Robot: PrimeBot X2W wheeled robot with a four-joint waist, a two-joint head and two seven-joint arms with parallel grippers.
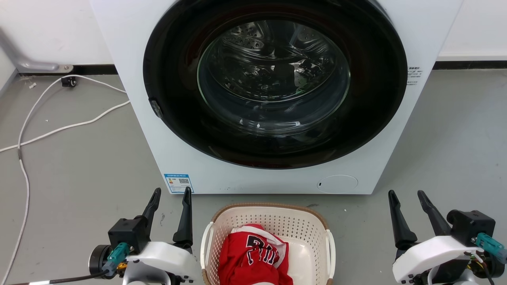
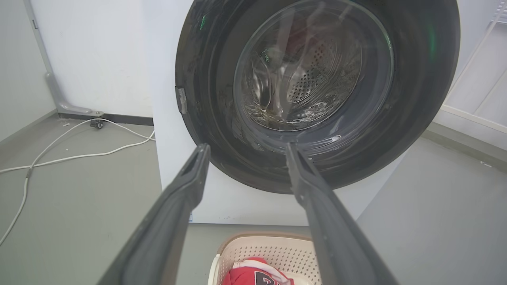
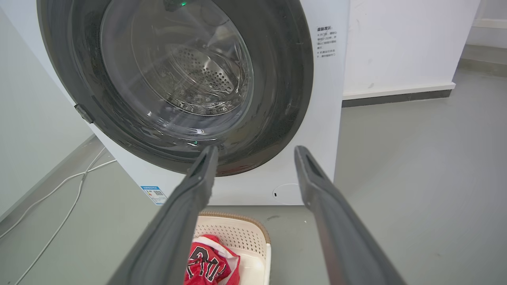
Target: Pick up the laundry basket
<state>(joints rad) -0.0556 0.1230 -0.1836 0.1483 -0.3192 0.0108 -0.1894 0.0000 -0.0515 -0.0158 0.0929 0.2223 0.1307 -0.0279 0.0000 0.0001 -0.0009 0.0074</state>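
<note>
The laundry basket (image 1: 273,218) sat on the floor between the two grippers, just inboard of the left gripper (image 1: 172,190) and further inboard of the right gripper (image 1: 406,192), a red jersey (image 1: 249,257) inside. A good lift probably meant lowering both arms, swinging inward to the white side handles (image 1: 204,245) and closing together so it rose level. Both grippers stood fully open, fingers apart, holding and touching nothing

floor (image 1: 71,170): grey, smooth
washing machine (image 1: 273,91): stands at top centre
laundry basket (image 1: 269,206): lower centre, near the machine
white cable (image 1: 59,128): trails at upper left
</note>
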